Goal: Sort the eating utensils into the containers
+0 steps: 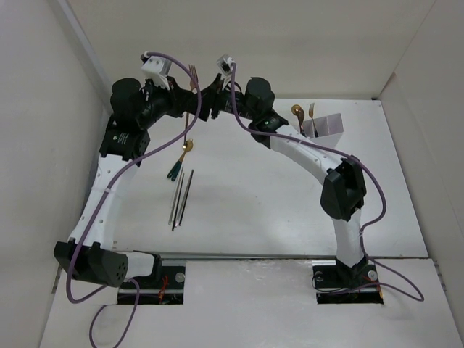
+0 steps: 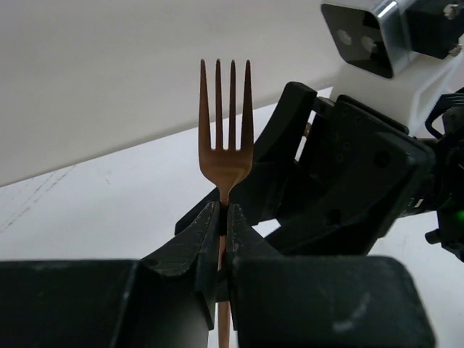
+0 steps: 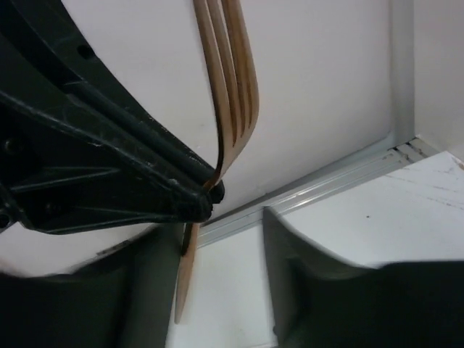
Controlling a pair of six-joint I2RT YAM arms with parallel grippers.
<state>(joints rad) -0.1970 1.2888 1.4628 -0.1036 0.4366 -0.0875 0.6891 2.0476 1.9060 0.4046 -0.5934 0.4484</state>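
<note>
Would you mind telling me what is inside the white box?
A spoon and a fork lean out of the box, gold heads showing; their handles and the compartments are hidden.

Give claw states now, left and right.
Left claw: closed on the fork, at its neck.
Right claw: open, gripping nothing.
</note>
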